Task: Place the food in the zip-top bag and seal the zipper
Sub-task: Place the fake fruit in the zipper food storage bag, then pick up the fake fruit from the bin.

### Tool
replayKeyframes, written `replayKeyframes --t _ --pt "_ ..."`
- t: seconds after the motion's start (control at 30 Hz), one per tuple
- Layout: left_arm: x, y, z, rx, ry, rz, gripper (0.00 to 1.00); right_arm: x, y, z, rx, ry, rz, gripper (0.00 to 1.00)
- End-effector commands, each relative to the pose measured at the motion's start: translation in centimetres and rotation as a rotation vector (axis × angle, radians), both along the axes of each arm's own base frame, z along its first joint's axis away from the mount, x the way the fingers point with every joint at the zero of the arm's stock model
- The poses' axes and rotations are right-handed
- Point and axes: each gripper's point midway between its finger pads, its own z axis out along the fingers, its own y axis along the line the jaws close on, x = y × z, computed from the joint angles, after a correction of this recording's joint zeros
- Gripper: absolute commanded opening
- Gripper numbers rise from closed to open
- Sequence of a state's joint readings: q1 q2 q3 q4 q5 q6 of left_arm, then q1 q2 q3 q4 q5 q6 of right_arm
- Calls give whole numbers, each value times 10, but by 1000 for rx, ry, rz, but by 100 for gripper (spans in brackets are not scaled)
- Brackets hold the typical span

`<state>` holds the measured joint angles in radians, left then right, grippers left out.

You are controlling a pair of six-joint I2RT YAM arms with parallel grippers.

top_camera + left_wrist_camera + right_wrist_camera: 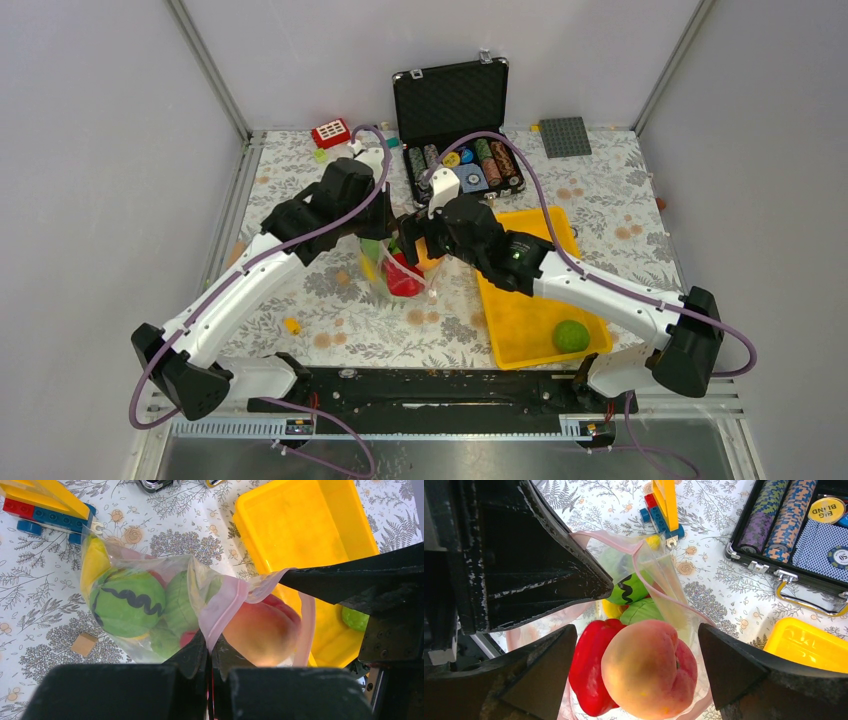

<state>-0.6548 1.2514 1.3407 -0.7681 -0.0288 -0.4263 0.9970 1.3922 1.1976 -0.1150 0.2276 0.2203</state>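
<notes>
zip-top bag (200, 575) half hidden overhead | left gripper (210, 647) pinches it | right gripper (638, 632) wide, empty

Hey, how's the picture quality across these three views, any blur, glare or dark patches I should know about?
Top external: evenly lit, sharp, only soft shadows. Left wrist: the left gripper is a dark, blurred mass; the zip-top bag hazes the food with pale sheen. Right wrist: the peach is in focus, the right gripper's fingers near-black.

the zip-top bag (392, 268), food (403, 278) inside, lies just left of the tray (525, 318), which holds one more fruit (571, 335).
</notes>
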Motion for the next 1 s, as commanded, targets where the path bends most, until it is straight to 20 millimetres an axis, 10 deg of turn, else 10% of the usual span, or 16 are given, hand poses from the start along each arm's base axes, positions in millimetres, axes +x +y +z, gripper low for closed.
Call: replayKeyframes --t 0.0,0.53,0.73,0.97 --pt "9 -8 46 -101 -119 2 2 7 6 29 63 -67 -25 100" --pt "17 1 49 -91 -145 68 2 -28 -9 55 171 -95 97 100" --pt "18 1 45 -81 -142 71 1 -25 -74 48 132 -101 -137 100" --pt "16 0 48 -92 -155 55 1 -28 -192 -19 -77 139 -597 100"
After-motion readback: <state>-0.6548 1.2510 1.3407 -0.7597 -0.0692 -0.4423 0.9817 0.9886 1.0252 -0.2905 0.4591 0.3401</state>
